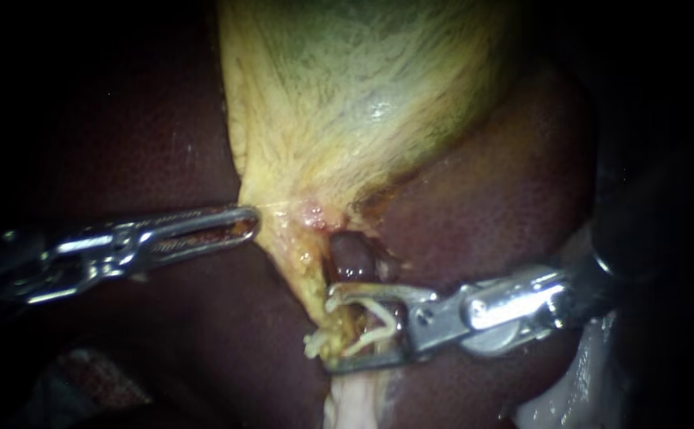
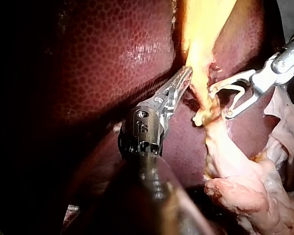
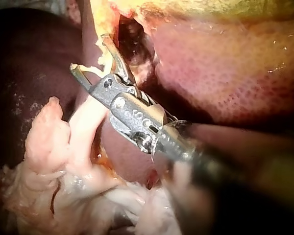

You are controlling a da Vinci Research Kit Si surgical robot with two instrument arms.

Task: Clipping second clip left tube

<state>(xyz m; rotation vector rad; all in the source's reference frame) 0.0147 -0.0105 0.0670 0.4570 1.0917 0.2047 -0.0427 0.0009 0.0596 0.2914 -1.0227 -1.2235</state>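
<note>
1. At the far left, the dark maroon, glossy liver point(image 1: 125, 135) forms the bed under everything else.
2. The left instrument point(image 1: 248, 221), a slim steel shaft with long slotted jaws, reaches in from the left. Its jaws are clenched on the left edge of the yellow-green, fibrous gallbladder point(image 1: 363, 95) and hold that edge out sideways.
3. The gallbladder comes down from the far side and tapers to a narrow neck at the centre.
4. The pale, cream-coloured tube point(image 1: 351, 401) runs from that neck toward the near side. Just near of the neck it passes between the jaws of the right instrument.
5. The right instrument point(image 1: 333, 330), a steel tip on a dark shaft, enters from the right. Its jaws are spread wide and not squeezed, and they straddle the tube. A thin whitish V-shaped clip point(image 1: 383, 316) lies open between them.
6. Fatty strands hide the jaw tips, so I cannot tell whether they reach fully past the tube.
7. What could go wrong:
   - If the jaws close short, the clip would pinch only part of the tube and could leak or slip off.
   - If they close too deep, the clip could catch the liver beneath.
   - If the left instrument lost its hold, the neck would slacken and the tube could slide out of the jaws.
</note>
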